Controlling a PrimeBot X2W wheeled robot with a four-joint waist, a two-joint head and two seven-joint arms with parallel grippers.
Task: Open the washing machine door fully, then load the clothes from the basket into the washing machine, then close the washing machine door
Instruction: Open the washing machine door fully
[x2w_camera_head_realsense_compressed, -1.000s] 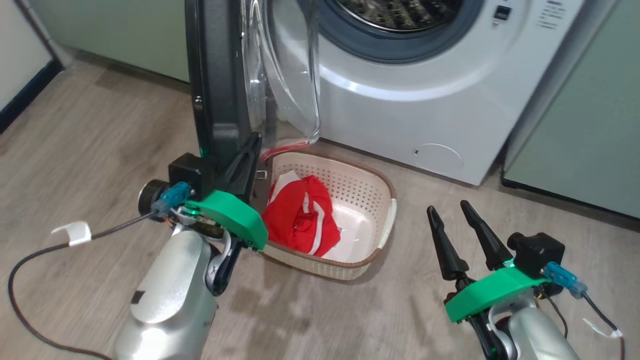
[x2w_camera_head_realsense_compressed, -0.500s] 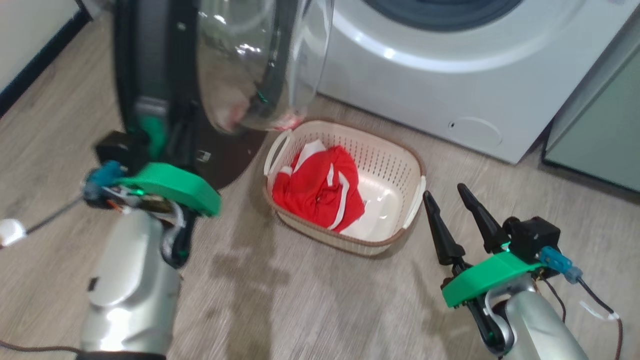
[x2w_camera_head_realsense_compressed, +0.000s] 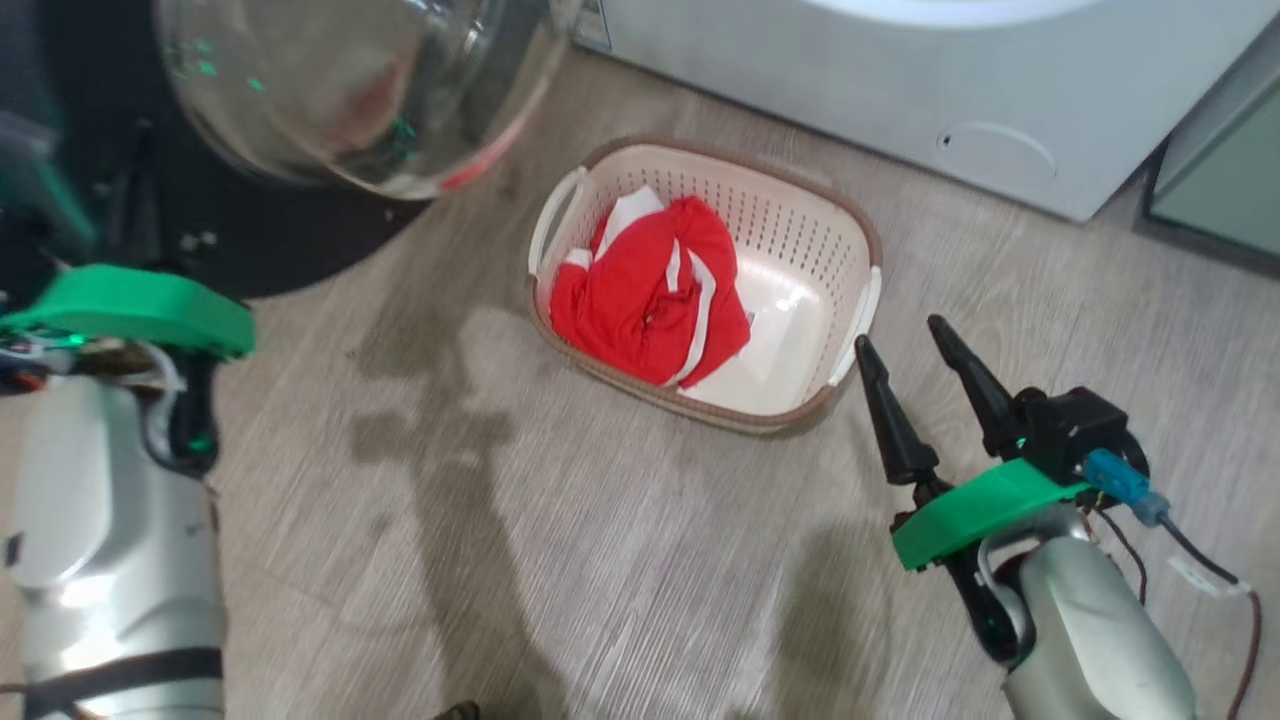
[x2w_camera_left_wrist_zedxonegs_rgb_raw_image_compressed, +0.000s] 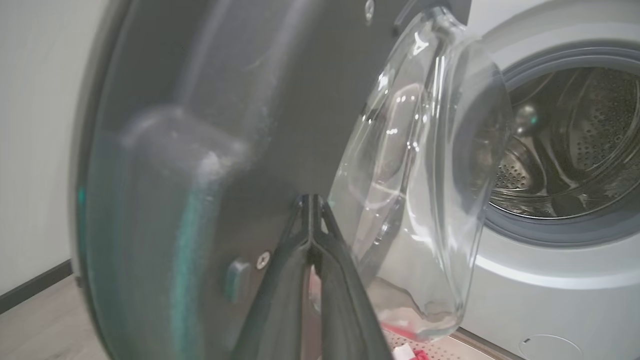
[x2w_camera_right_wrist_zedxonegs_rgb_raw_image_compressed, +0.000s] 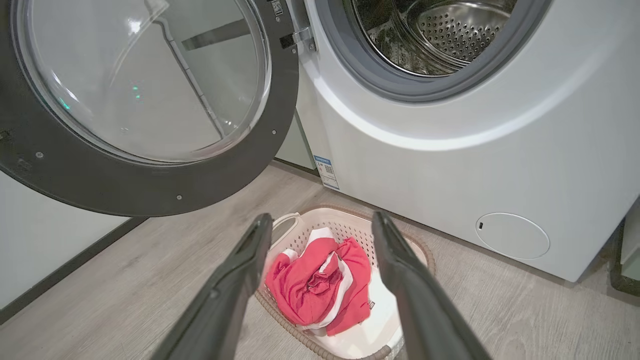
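The washing machine door (x2w_camera_right_wrist_zedxonegs_rgb_raw_image_compressed: 150, 185) stands swung out to the left, its black rim and glass bowl (x2w_camera_head_realsense_compressed: 360, 90) hanging above the floor. My left gripper (x2w_camera_left_wrist_zedxonegs_rgb_raw_image_compressed: 311, 200) is shut, its tips against the door's dark inner face beside the bowl. The washing machine (x2w_camera_right_wrist_zedxonegs_rgb_raw_image_compressed: 450, 175) shows its steel drum (x2w_camera_right_wrist_zedxonegs_rgb_raw_image_compressed: 450, 30) uncovered. On the floor in front stands the basket (x2w_camera_head_realsense_compressed: 790, 200) with the red, white-striped clothes (x2w_camera_head_realsense_compressed: 650, 295) heaped in its left half. My right gripper (x2w_camera_head_realsense_compressed: 915, 345) is open, holds nothing, and hovers just right of the basket, pointing toward it.
A pale green cabinet (x2w_camera_head_realsense_compressed: 1220, 180) flanks the washer on the right. A small round white flap (x2w_camera_head_realsense_compressed: 995, 152) sits low on the washer's front. A white wall with dark skirting (x2w_camera_right_wrist_zedxonegs_rgb_raw_image_compressed: 50, 280) runs along the left. My left forearm (x2w_camera_head_realsense_compressed: 110, 520) fills the lower left.
The head camera has tilted down, so the whole picture shifted. The door has swung wider to the left, with my left arm moving left alongside it. The right gripper stays open.
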